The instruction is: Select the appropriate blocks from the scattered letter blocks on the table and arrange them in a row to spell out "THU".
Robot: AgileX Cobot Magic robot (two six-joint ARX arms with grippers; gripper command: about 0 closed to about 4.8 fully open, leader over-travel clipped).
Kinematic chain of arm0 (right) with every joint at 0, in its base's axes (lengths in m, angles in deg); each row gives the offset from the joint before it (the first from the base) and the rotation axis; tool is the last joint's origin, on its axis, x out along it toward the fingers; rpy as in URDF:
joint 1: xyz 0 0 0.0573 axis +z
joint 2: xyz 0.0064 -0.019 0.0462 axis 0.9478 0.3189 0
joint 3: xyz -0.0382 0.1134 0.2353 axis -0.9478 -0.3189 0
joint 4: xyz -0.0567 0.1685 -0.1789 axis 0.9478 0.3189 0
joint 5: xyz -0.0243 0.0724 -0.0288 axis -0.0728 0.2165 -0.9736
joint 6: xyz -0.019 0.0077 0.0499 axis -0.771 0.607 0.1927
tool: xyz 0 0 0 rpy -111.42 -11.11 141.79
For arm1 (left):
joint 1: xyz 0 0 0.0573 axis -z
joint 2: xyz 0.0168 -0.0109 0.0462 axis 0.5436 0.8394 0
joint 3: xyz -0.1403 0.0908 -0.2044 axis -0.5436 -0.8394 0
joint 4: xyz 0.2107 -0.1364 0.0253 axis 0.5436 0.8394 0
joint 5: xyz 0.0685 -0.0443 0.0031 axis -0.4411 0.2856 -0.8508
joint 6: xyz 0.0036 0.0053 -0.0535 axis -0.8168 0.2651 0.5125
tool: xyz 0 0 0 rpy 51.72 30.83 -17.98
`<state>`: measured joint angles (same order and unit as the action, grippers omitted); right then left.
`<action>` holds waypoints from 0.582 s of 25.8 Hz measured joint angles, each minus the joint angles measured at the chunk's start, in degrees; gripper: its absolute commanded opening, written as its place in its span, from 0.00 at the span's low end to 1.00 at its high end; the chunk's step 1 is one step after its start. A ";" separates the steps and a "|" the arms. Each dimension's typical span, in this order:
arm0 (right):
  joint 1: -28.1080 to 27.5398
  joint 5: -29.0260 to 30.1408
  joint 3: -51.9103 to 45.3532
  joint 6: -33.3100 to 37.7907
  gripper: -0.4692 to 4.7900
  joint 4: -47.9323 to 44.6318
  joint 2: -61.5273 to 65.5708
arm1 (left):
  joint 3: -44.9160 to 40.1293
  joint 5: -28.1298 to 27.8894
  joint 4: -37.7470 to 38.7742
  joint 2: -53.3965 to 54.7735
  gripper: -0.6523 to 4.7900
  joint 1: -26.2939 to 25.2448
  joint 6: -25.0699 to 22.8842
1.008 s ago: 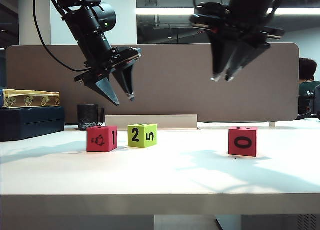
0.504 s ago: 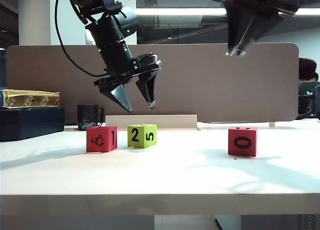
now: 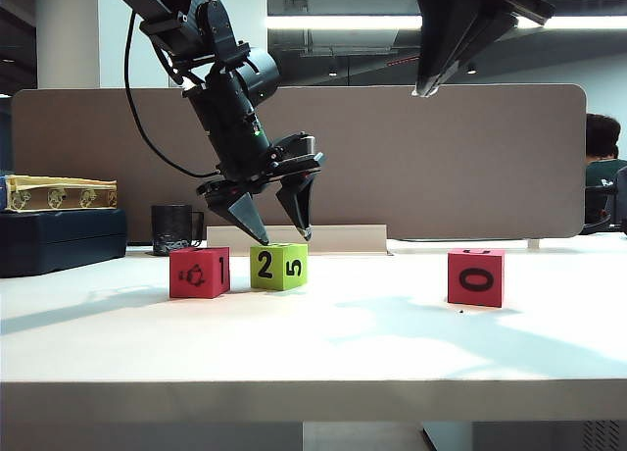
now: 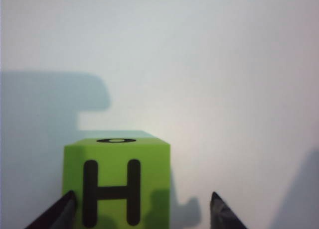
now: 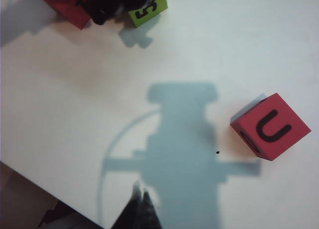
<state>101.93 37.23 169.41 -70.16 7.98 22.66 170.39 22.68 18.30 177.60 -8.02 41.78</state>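
Exterior view puts the lime-green block (image 3: 279, 266) on the white worktop (image 3: 313, 348), left of the middle, with a black 2 and a 5 on the faces turned this way; the left wrist view shows the same block (image 4: 116, 183) with an H on its top and another mark on the far face. Just beside it, further left, stands a pinkish-red block (image 3: 200, 273) with a small picture and a 1; whether the two touch I cannot tell. Well apart to the right sits the second pinkish-red block (image 3: 476, 276), showing a 0 from the front and a U (image 5: 270, 133) on top in the right wrist view. Left claw (image 3: 280, 228) hangs straight above the green block, fingers spread apart, tips level with or just over its top edges and gripping nothing; in its own camera the two dark tips (image 4: 139, 213) stand either side, one at the block's edge, the other clear of it on bare worktop. Right claw (image 3: 425, 83) is high at the top of the frame, fingers pressed together and holding nothing, its joined tips (image 5: 140, 205) above the near worktop edge. Behind the blocks are a black mug (image 3: 172, 228), a grey partition (image 3: 441, 167) and a dark case (image 3: 61, 239)
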 measured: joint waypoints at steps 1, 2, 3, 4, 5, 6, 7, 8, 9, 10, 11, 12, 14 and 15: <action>0.39 -0.02 0.00 0.07 0.08 0.00 0.00 | 0.09 0.02 -0.20 0.00 0.76 0.00 -0.52; 0.57 0.00 0.00 0.09 0.08 0.00 0.00 | 0.09 0.00 -0.35 0.09 0.76 0.00 -0.96; 0.72 0.00 0.00 0.09 0.08 0.00 0.00 | 0.09 -0.09 -0.42 0.17 0.76 0.00 -1.46; 0.81 0.00 0.00 0.09 0.08 0.00 0.00 | 0.09 -0.39 -0.46 0.20 0.76 0.00 -1.84; 0.92 0.00 0.00 0.09 0.08 0.00 0.00 | 0.09 -0.94 -0.52 0.17 0.79 0.00 -2.34; 0.94 -0.02 0.00 0.09 0.08 0.00 0.00 | 0.09 -1.79 -0.61 0.20 0.83 0.00 -2.69; 0.94 -0.02 0.00 0.09 0.08 0.00 0.00 | 0.09 -2.49 -0.61 0.20 0.88 0.00 -2.91; 0.94 0.00 0.00 0.09 0.08 0.02 0.00 | 0.09 -3.13 -0.50 0.20 0.88 -0.02 -3.08; 0.94 -0.02 0.00 0.09 0.08 0.00 0.00 | 0.09 -3.50 -0.11 0.20 0.89 -0.11 -3.43; 0.94 -0.02 0.00 0.09 0.08 0.02 0.00 | 0.09 -3.63 0.04 0.20 0.93 -0.13 -3.43; 0.94 -0.02 0.00 0.11 0.08 0.00 0.00 | 0.09 -3.61 0.04 0.17 0.94 -0.15 -3.41; 0.94 -0.02 0.00 0.11 0.08 0.00 0.00 | 0.09 -3.54 0.09 0.17 0.94 -0.15 -3.43; 0.94 -0.02 0.00 0.11 0.08 -0.02 -0.02 | 0.81 -3.50 1.09 0.31 0.94 0.09 -3.48; 0.94 -0.02 0.00 0.09 0.08 -0.04 0.00 | 1.25 -3.48 1.27 0.31 0.94 0.15 -3.48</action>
<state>102.87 37.20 169.41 -70.07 7.94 22.66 171.64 19.21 19.56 177.91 -7.87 38.30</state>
